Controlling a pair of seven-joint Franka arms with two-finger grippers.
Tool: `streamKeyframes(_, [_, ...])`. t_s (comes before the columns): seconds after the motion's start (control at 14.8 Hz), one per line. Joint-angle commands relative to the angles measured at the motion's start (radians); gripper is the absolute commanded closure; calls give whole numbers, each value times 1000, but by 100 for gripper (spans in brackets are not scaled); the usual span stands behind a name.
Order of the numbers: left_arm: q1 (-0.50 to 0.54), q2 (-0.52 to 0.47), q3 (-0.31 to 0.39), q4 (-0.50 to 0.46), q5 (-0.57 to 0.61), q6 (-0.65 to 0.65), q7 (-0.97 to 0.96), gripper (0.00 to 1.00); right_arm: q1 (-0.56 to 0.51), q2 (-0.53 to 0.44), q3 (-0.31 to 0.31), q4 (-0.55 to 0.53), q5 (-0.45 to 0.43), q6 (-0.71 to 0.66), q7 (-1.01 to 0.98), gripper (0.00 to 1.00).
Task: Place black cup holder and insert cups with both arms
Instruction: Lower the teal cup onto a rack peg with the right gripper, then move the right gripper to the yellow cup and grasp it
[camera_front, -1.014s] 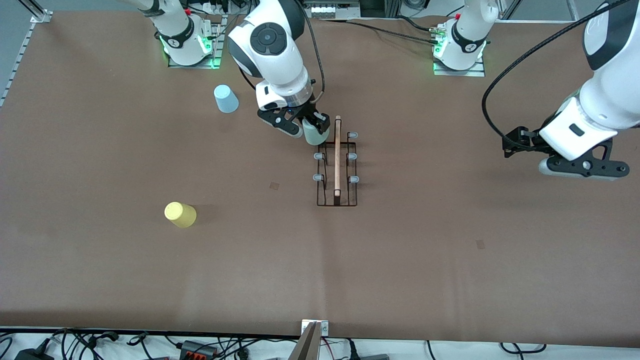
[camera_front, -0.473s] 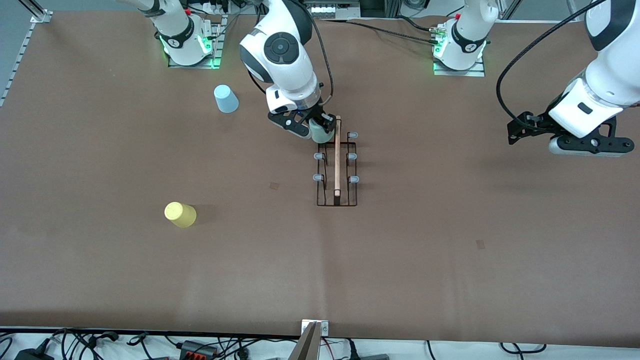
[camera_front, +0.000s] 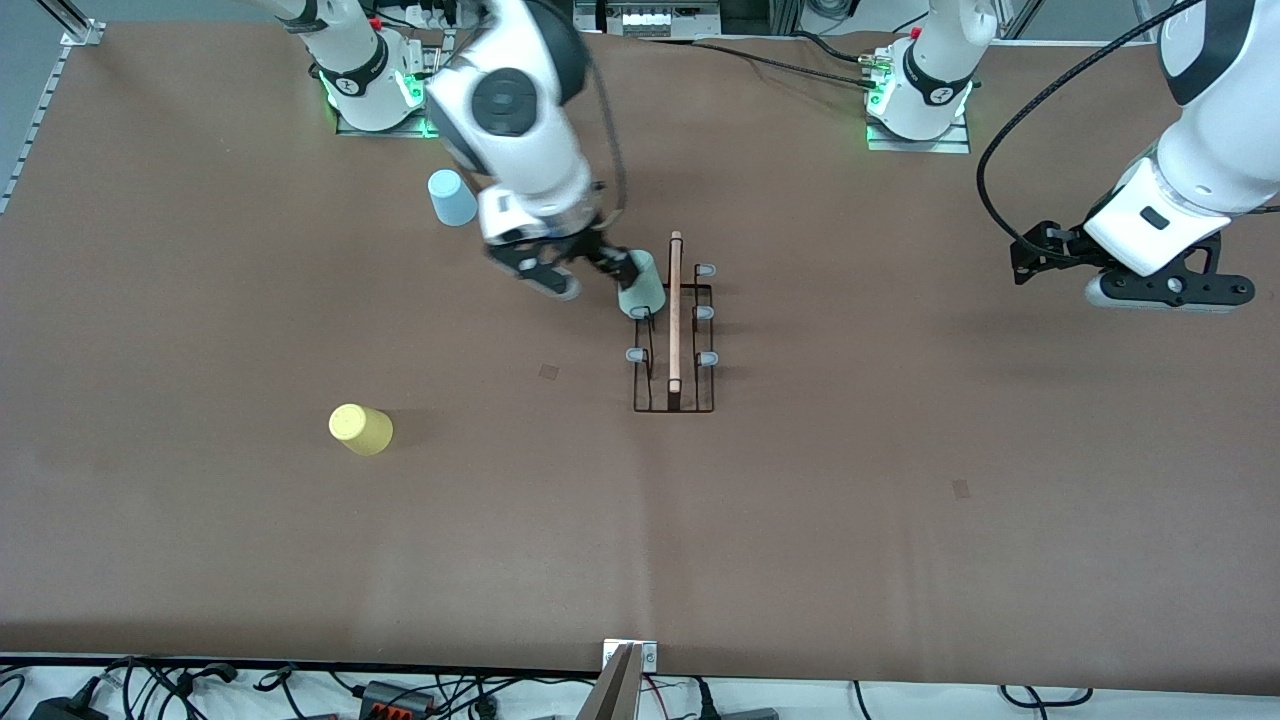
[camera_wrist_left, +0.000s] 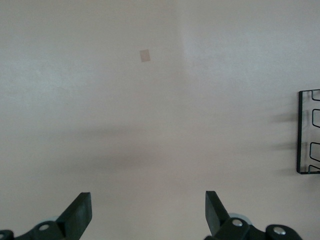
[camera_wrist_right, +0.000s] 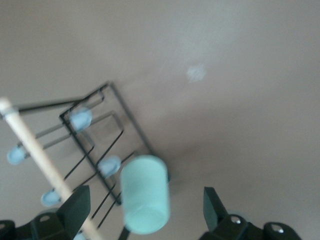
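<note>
1. Seating the pale green cup (camera_front: 641, 284) looks like the step in hand; it sits mouth-down and tilted on the black cup holder (camera_front: 690, 408), over the prong farthest from the front camera in the row on the right arm's side, just beside the wooden handle (camera_front: 675, 310).
2. Right end effector (camera_front: 592, 275) is well above the table (camera_front: 850, 500) beside that cup, fingers spread; the right wrist view shows the cup (camera_wrist_right: 144, 194) between them with a gap on each side, so I read it as let go.
3. Back out along the finger line first, then rise; a sideways sweep could clip the cup or nudge the light wire holder.
4. Check the seat before leaving; the cup leans, so it may not be fully down on the prong.
5. Five capped prongs (camera_front: 706, 314) show bare; plenty of room.
6. Blue cup (camera_front: 452, 197) stands mouth-down near the right arm's base, farther from the camera than the holder; the yellow one is likely the next pick for this arm.
7. Yellow cup (camera_front: 360, 429) lies nearer the camera, toward the right arm's end, well apart from the holder.
8. Left end effector (camera_front: 1165, 290) waits over bare table at the left arm's end, fingers apart and empty (camera_wrist_left: 147, 212).
</note>
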Motion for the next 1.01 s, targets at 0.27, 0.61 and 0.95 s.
streamKeyframes(0.27, [1, 34, 5, 118, 9, -26, 13, 0, -413, -27, -14, -114, -25, 20, -807, 0])
streamKeyframes(0.61, [10, 40, 11, 123, 9, -55, 13, 0, -430, 87, -110, -102, -129, 169, -1043, 0])
streamKeyframes(0.95, [10, 36, 5, 140, 9, -76, 14, 0, -428, 171, -126, -102, -157, 281, -1061, 0])
